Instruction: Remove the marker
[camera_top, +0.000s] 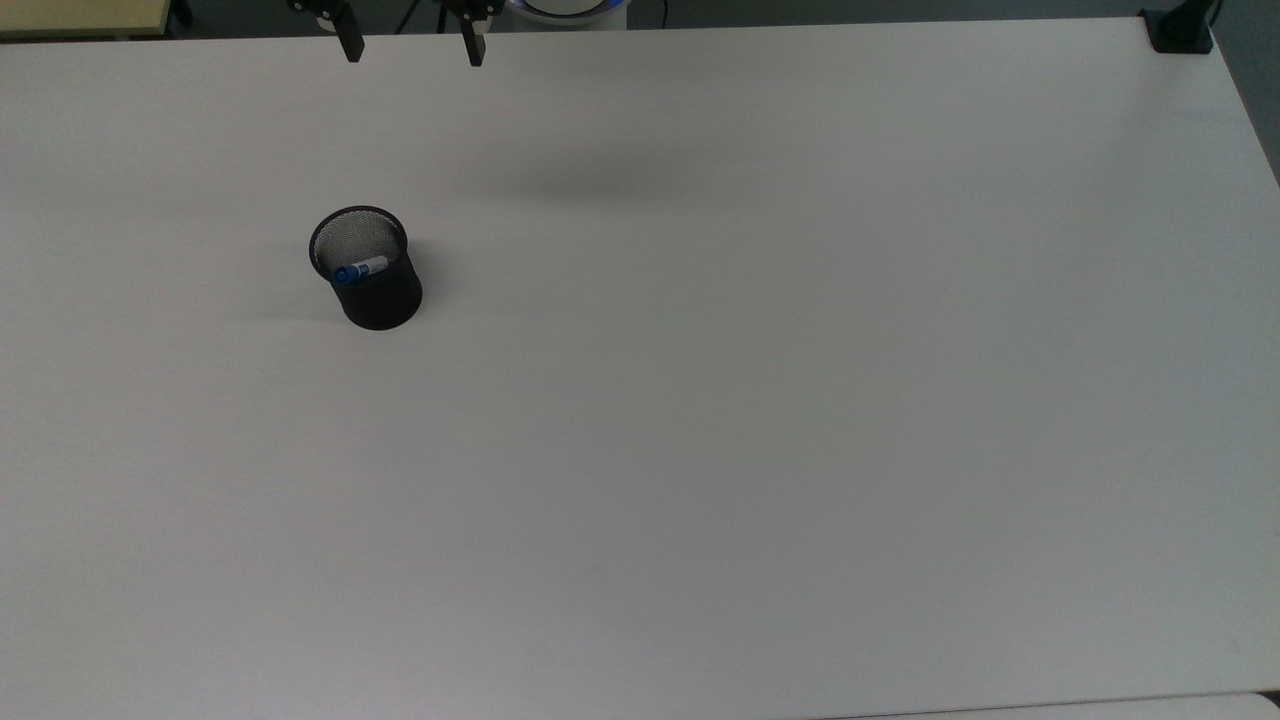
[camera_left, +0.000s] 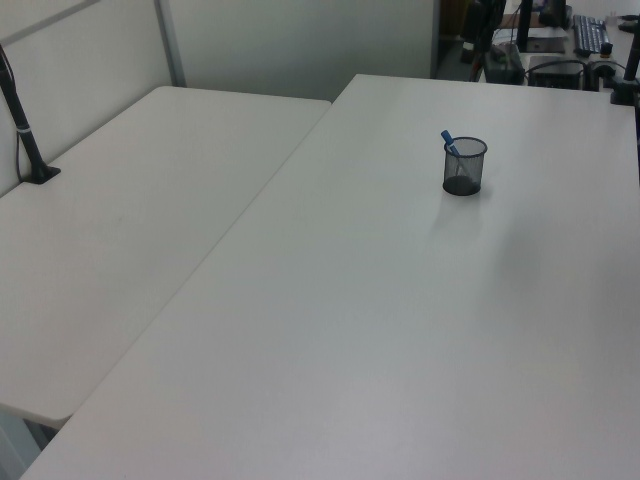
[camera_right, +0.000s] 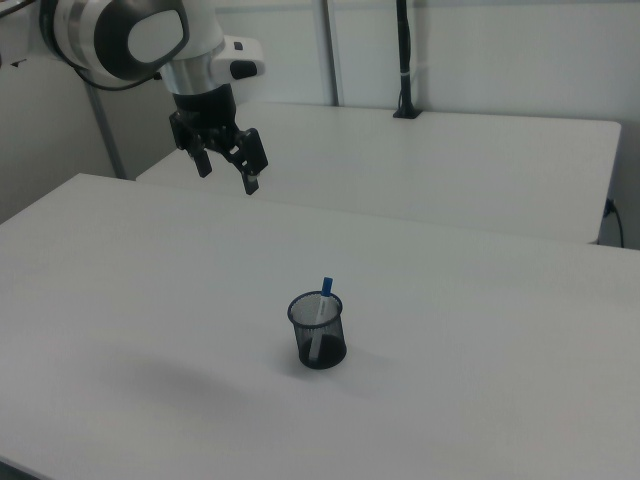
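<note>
The marker (camera_top: 360, 269), white with a blue cap, stands tilted inside a black mesh cup (camera_top: 377, 288) on the white table. Its blue end (camera_right: 326, 287) pokes above the cup's rim (camera_right: 315, 311), and the blue tip (camera_left: 447, 139) rises over the cup (camera_left: 464, 166) in the left view. My gripper (camera_top: 411, 44) hangs open and empty at the top view's upper edge, well above and beyond the cup. In the right view the gripper (camera_right: 227, 171) hovers high over the table, up and to the left of the cup.
A black clamp (camera_top: 1180, 30) sits at the table's far right corner in the top view. A second white table (camera_right: 480, 160) with a black post (camera_right: 404, 60) adjoins. The arm's shadow (camera_top: 600, 185) falls on the table.
</note>
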